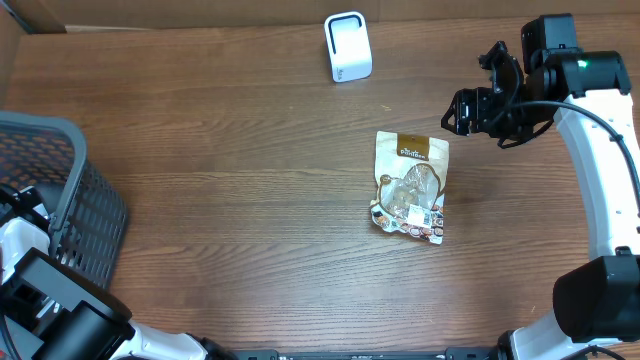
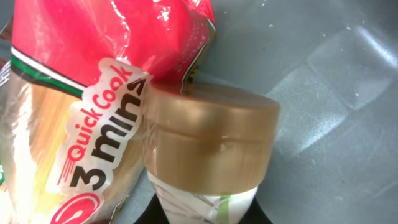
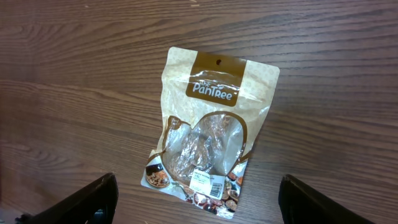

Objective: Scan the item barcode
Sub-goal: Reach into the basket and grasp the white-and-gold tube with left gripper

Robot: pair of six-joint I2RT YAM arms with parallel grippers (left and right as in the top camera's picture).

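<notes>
A brown-and-cream PanTree snack pouch (image 1: pixel 411 187) is lying flat and face up on the wooden surface (image 1: pixel 230 200), right of centre. Its brown header is pointing toward the white barcode scanner (image 1: pixel 347 47), which is standing well apart at the far edge. A small white label (image 3: pixel 205 180) is showing near the pouch's lower end, its print too small to read.

The right end effector (image 1: pixel 462 112) is hovering near the pouch's top right corner. Its two dark fingers (image 3: pixel 93 200) are standing wide open and touching nothing, and in the wrist view the pouch is lying between them.

At the left edge of the surface a grey mesh basket (image 1: pixel 95 215) is sitting with the left arm (image 1: pixel 40 290) beside it. The left end effector (image 2: pixel 208 214) is closed, down among groceries on a grey floor. It is sitting right against a gold-lidded jar (image 2: pixel 208 140) with a white and green body; whether it is actually clamping the jar cannot be told. A red "Quick Cook 3 mins" packet (image 2: pixel 93 93) is pressing against the jar's left side.
</notes>
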